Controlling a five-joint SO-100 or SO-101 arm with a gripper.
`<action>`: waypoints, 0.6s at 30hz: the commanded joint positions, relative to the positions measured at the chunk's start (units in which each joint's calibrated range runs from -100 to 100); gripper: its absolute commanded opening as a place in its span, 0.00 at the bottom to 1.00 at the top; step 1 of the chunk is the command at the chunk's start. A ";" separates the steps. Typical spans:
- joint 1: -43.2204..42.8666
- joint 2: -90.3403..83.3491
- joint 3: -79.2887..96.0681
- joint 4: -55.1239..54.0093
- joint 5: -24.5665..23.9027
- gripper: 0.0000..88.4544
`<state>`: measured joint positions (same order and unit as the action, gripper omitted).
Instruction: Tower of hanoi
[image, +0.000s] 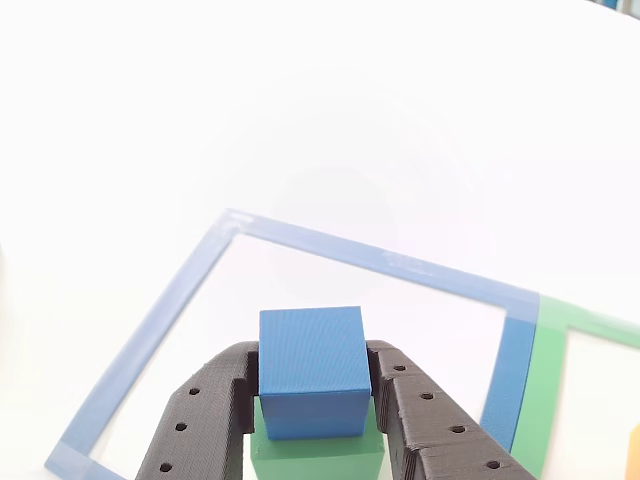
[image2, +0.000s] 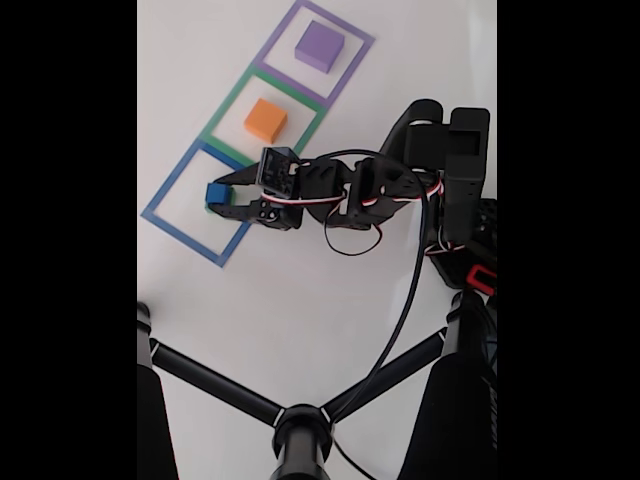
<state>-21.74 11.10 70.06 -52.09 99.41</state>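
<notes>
Blue block (image: 311, 372) clamped in claw (image: 312, 400).
Green block (image: 318, 455) directly beneath it; orange block (image2: 265, 120) and purple block (image2: 320, 46) well beyond claw, on white worktop (image2: 300, 300).

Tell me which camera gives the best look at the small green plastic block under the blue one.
The other view: the green matte plastic block sits close up at the bottom edge, directly beneath the blue matte plastic block held between the black gripper fingers. In the fixed view, green is barely a sliver beside the blue block.
</notes>
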 joint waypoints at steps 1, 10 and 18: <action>0.16 -1.45 -1.24 -1.35 0.59 0.01; -1.18 -14.05 -1.06 9.33 0.59 0.00; 0.45 -35.85 -3.61 37.92 0.59 0.00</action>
<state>-22.64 -13.21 70.06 -28.01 99.41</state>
